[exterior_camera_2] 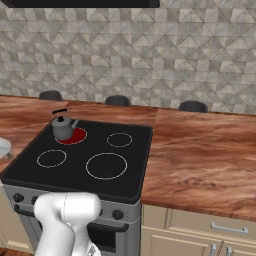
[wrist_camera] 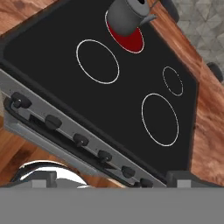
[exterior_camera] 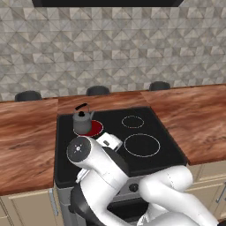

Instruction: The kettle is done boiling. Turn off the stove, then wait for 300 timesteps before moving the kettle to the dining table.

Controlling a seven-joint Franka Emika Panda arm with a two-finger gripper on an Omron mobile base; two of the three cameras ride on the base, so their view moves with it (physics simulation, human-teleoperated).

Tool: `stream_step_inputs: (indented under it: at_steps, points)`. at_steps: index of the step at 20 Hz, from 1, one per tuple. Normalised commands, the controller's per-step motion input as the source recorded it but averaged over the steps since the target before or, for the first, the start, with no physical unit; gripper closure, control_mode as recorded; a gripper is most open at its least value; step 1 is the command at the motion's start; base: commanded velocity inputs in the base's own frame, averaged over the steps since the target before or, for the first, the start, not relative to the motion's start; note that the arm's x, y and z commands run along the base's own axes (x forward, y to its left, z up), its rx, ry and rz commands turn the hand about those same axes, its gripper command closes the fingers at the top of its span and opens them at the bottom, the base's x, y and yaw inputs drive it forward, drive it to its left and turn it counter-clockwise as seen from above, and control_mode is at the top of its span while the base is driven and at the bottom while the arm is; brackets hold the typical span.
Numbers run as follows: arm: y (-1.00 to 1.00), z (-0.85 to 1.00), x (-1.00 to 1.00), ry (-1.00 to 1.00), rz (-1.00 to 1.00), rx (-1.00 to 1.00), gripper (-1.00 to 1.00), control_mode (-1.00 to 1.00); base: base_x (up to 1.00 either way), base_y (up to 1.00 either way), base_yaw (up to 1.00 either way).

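The small grey kettle stands on the stove's far left burner, which glows red. The stove is black glass with white burner rings, and several black knobs line its grey front. My gripper hangs open and empty above the stove's front edge, well short of the kettle and touching nothing. My white hand shows over the front left burner. The dining table, a reddish-brown wood top, surrounds the stove.
Black stools stand along the far edge of the wood top, in front of a grey tiled wall. Beige drawers lie below the counter on the right.
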Motion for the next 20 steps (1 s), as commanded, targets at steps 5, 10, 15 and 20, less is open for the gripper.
stream_step_inputs:
  at_steps: [5, 10, 15, 20]
  points:
    - [0.06, -0.42, -0.08, -0.04, 0.05, -0.07, -1.00, -1.00, 0.00, 0.00, 0.00]
    - [0.05, -0.47, -0.08, 0.00, 0.04, -0.06, -1.00, -1.00, 0.00, 0.00, 0.00]
    - [0.01, -0.45, -0.11, 0.00, 0.02, -0.04, -1.00, -1.00, 0.00, 0.00, 0.00]
    - [0.00, -0.37, -0.01, 0.00, 0.00, -0.04, -1.00, -1.00, 0.00, 0.00, 0.00]
